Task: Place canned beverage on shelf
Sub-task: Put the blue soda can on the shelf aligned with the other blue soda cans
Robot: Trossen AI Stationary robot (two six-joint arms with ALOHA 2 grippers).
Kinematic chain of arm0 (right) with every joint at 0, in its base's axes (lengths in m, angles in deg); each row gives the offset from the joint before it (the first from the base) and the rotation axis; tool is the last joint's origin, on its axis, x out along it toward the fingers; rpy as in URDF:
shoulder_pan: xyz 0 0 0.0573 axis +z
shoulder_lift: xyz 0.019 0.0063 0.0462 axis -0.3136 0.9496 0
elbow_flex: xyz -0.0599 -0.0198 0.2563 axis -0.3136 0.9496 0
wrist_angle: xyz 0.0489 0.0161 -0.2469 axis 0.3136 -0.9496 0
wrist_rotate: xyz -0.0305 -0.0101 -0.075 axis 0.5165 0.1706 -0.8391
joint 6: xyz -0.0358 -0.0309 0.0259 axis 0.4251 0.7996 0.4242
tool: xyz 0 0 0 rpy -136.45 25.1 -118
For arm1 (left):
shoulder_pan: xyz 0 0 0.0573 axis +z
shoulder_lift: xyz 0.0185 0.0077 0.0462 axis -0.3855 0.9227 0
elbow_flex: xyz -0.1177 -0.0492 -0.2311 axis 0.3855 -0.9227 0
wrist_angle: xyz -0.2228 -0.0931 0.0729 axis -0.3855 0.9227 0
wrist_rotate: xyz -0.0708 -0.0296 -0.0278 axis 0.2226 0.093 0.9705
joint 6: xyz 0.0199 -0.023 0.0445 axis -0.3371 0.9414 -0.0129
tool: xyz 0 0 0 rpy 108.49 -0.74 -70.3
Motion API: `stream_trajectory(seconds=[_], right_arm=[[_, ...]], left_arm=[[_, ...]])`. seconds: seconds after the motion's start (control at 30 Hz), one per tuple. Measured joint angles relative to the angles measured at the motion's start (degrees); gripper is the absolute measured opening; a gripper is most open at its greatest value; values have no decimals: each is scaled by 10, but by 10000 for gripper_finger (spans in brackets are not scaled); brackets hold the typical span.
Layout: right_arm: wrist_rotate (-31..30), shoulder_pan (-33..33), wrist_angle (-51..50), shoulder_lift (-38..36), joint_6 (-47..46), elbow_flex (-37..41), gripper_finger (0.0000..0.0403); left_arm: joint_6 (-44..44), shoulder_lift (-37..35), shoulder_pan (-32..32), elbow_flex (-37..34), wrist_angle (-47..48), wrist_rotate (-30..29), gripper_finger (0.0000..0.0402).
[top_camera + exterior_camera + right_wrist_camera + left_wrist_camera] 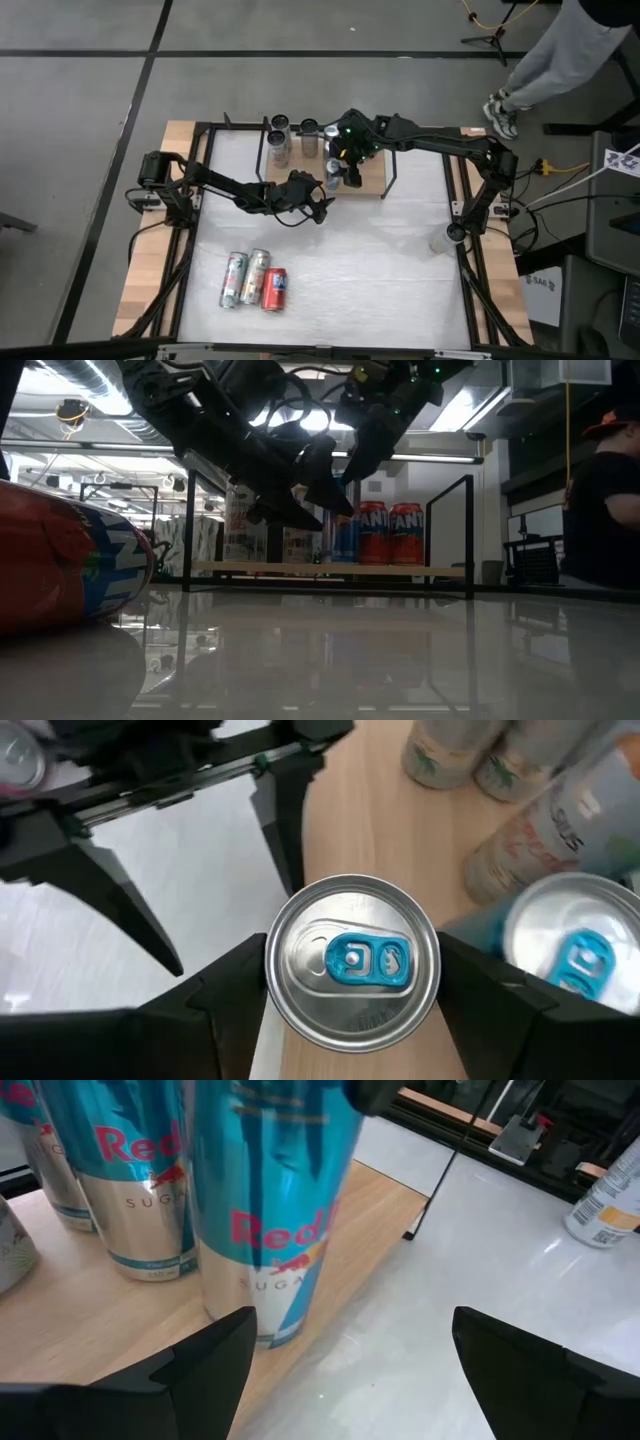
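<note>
A blue-and-silver can [352, 963] stands upright on the light-wood shelf [375, 180], close to the board's near edge, and also shows in the left wrist view [265, 1200]. My right gripper [352, 985] is above it, pointing down and shut on its top. A second blue can [575, 960] stands beside it, and several more cans [281, 138] stand on the shelf's left part. My left gripper [322, 205] is open and empty just in front of the shelf's near edge, facing the held can [350, 1365]. My right gripper pinches the can's top rim [275, 970] between its two fingers, one on each side. The fingers come from above and point down. The can is upright, with its base [262, 1332] on the shelf board by the near edge.
Three cans [255, 280] lie on the white tabletop at the near left; one looms large in the low view [60, 570]. A white can [440, 240] stands at the table's right edge. Black rod uprights [470, 530] stand at the shelf's ends. A person [560, 60] stands beyond the far right corner.
</note>
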Motion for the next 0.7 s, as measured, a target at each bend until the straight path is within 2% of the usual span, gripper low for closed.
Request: stream_trajectory(seconds=[0.27,0.7], right_arm=[[1,0,1,0,39,0,253],[1,0,1,0,39,0,253]], left_arm=[[0,0,0,0,0,0,330],[0,0,0,0,0,0,330]])
